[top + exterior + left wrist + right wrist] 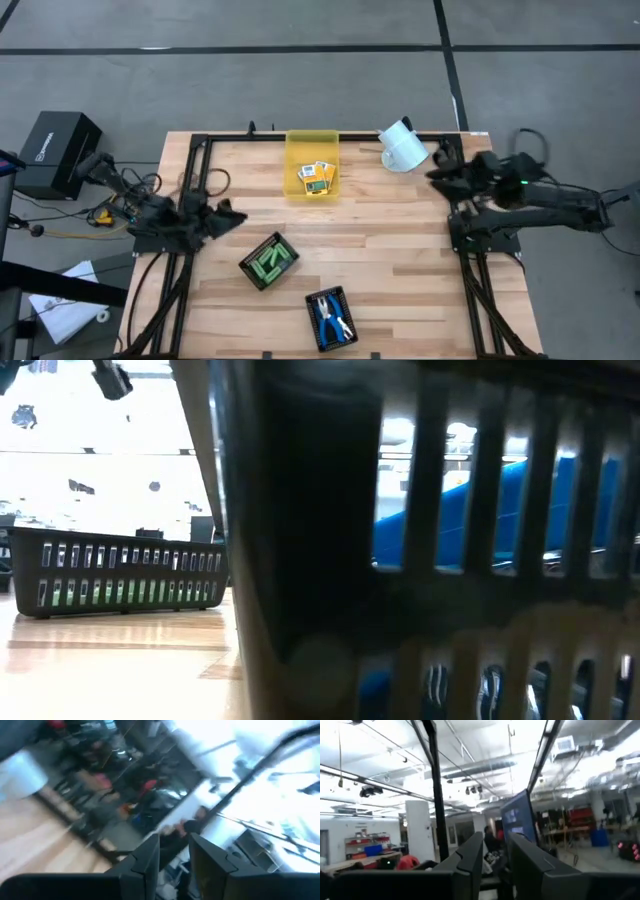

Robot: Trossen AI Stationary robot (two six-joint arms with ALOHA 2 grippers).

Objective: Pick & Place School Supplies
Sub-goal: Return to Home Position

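wooden table [400,250]: left gripper [238,218] slightly parted, empty; erasers [268,262] just ahead, likely light, rubbery, best pinched across narrow sides. right gripper [437,172] likewise, well apart.

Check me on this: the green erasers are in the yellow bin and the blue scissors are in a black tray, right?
Not quite. The high view shows the green erasers in the other black tray, not the yellow bin. The blue scissors are indeed in a black tray.
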